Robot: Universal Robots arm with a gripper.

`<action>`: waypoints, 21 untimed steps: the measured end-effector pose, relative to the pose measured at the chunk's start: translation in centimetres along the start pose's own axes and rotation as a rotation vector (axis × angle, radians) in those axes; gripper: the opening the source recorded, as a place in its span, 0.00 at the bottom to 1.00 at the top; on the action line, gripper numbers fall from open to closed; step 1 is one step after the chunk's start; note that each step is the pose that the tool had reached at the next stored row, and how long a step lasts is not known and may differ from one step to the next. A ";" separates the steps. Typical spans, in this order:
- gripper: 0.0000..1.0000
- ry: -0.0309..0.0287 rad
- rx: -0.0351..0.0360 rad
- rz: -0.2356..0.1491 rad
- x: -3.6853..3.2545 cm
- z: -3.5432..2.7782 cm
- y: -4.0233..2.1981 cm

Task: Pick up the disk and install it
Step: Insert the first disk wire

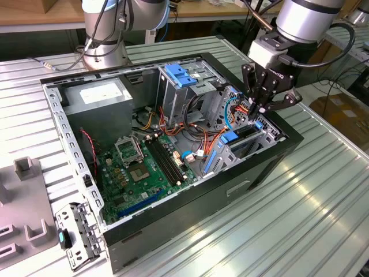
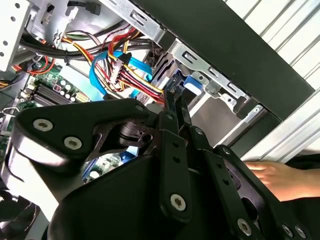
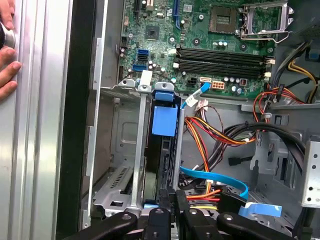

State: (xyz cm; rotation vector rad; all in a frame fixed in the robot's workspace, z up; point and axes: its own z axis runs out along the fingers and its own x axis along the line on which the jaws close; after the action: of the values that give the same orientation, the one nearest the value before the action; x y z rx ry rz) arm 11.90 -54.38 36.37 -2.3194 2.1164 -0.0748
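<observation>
While seated, one disk [image 3: 164,120], one gripper [image 3: 172,210]

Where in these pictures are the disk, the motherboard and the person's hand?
disk [image 3: 164,121]: first wrist view, on its blue end tab.
motherboard [image 1: 135,173]: exterior view, on the green board's middle.
hand [image 2: 272,177]: second wrist view, on the fingers beside the case.

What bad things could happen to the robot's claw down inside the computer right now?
The gripper might snag the loose cables beside it. The disk sits in a narrow metal cage; pushed crooked, it may jam. A person's hand rests beside the case and could get bumped.
</observation>
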 end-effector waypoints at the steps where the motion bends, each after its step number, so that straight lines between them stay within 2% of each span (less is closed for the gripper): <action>1: 0.16 0.0003 -0.0009 0.012 0.00 0.25 0.02; 3: 0.16 0.0011 -0.0033 0.039 -0.01 0.44 0.04; 5: 0.16 0.0013 -0.0065 0.049 -0.02 0.56 0.08; 10: 0.16 0.0008 -0.0167 0.050 0.15 0.89 0.22; 13: 0.16 0.0004 -0.0205 0.050 0.34 1.25 0.32; 21: 0.16 0.0000 -0.0215 0.050 0.39 1.58 0.58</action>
State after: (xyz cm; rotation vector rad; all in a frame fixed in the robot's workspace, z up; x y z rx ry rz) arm 11.41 -54.87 34.79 -2.2762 2.1847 -0.0523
